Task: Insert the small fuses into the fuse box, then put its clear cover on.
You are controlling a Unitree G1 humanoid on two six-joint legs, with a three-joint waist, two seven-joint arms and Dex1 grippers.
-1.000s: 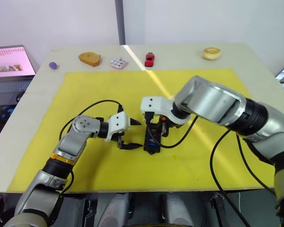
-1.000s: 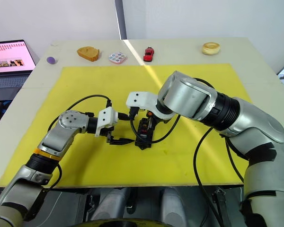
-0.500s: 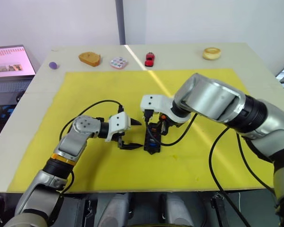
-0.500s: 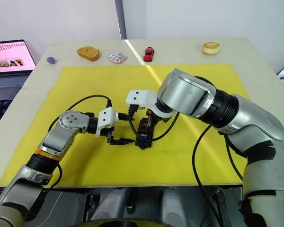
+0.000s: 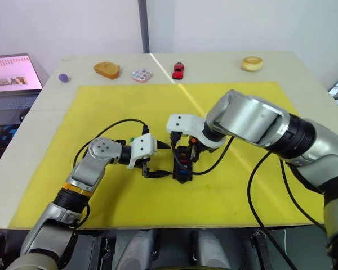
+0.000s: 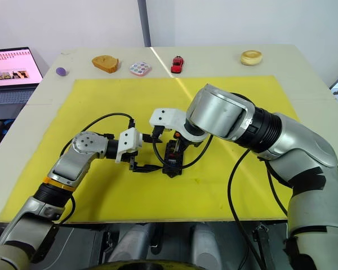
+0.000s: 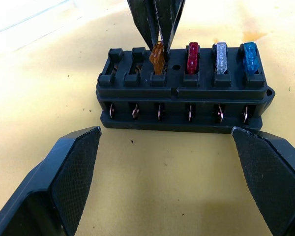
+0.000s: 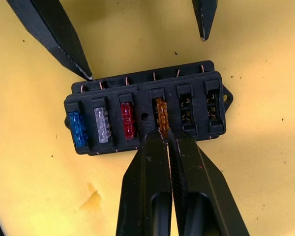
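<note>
Right end effector [image 8: 164, 135] is pinching an orange fuse [image 8: 162, 117] into the fuse box [image 8: 145, 112] mid-mat, while the released left end effector [image 7: 172, 177] is beside the box without gripping, so an off-axis push risks tilting the fuse or sliding the box.

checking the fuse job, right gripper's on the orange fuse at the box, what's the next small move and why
Probably press straight down to seat it. The right gripper is shut on the orange fuse, which stands in the fourth slot of the fuse box, seemingly a bit higher than the seated red fuse, clear fuse and blue fuse. The open left gripper is beside the box to steady it.
</note>
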